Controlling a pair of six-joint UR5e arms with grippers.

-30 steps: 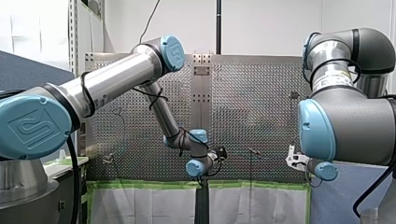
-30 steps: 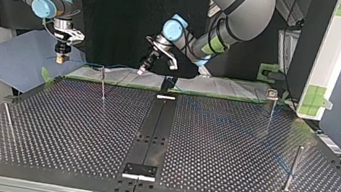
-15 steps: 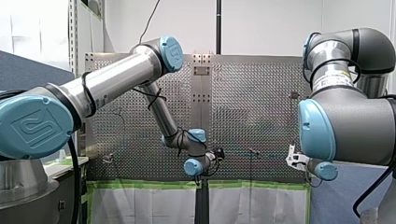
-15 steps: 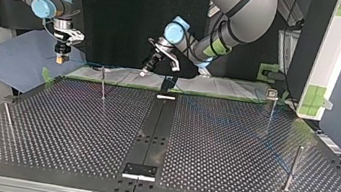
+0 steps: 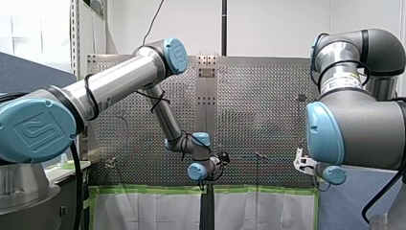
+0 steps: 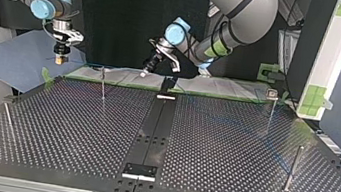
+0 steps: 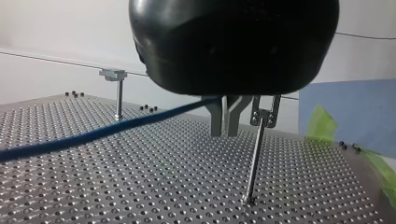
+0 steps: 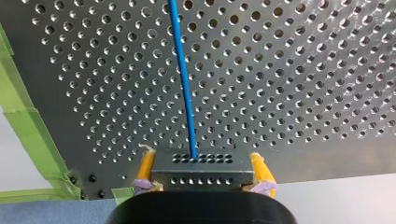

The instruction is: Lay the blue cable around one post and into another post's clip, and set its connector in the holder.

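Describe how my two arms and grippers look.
Both arms, my left arm and my right arm, are silver-grey tubes with light-blue joint caps and black cables along them. Black housing and metal fingers on my left gripper; black housing and yellow pads on my right gripper.

Robotics laboratory, two industrial robot arms (image 5: 119,81) at a perforated metal table (image 6: 78,128), upright posts (image 6: 293,166) on it, green masking tape (image 5: 153,190) along its edge, plain white wall (image 5: 277,24), blue partition (image 5: 28,72).

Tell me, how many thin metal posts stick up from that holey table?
4, going by the top view: far-left post, near-left post, far-right post, near-right post. Others may be hidden.
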